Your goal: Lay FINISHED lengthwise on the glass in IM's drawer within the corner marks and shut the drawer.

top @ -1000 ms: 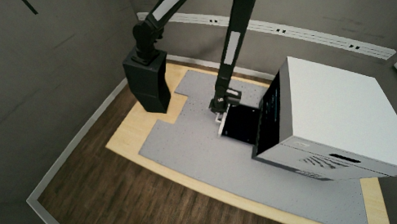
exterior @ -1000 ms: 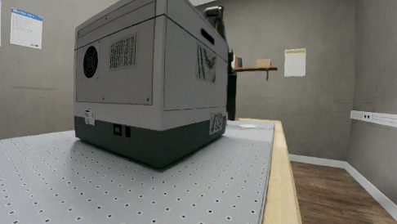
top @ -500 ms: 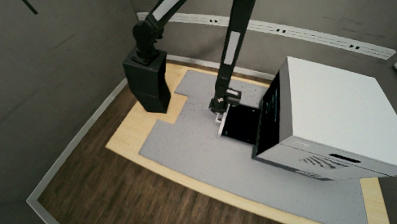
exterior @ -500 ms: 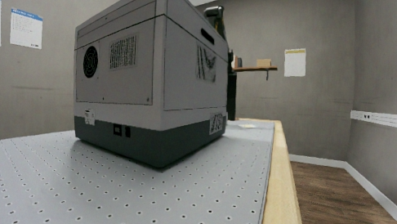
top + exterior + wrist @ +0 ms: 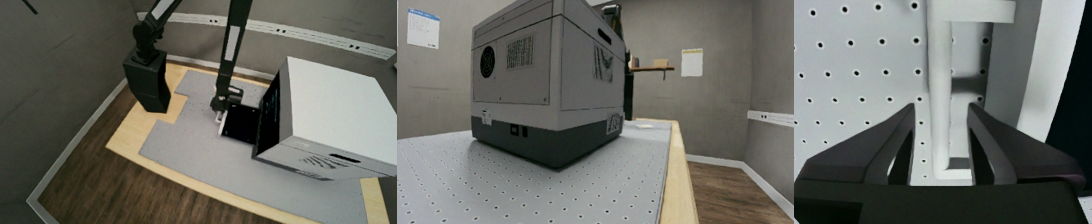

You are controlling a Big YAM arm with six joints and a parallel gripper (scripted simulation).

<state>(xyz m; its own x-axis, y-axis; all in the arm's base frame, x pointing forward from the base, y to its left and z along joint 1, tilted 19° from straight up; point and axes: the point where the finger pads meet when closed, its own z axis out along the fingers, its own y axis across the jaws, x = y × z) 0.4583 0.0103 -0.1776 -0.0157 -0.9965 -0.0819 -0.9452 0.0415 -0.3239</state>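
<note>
The gel imager IM [image 5: 335,102] [image 5: 519,73] stands upright on the perforated grey board [image 5: 192,151]. Its drawer is pulled out, and the dark glass [image 5: 241,123] [image 5: 1076,96] shows no cassette on it. A white bracket handle [image 5: 939,76] [image 5: 220,118] sticks out from the white drawer front [image 5: 1036,63]. My gripper [image 5: 941,112] [image 5: 220,111] straddles the handle bar, with a small gap on each side, so it is open. I see no cassette in the top view. In the exterior view a small flat pale thing [image 5: 642,126] lies on the board beyond IM; I cannot tell what it is.
A black box-shaped unit [image 5: 149,82] stands under a dark arm at the board's left notch. The board lies on a wooden table [image 5: 127,135] with wood floor around it. A wall shelf [image 5: 652,68] is far behind.
</note>
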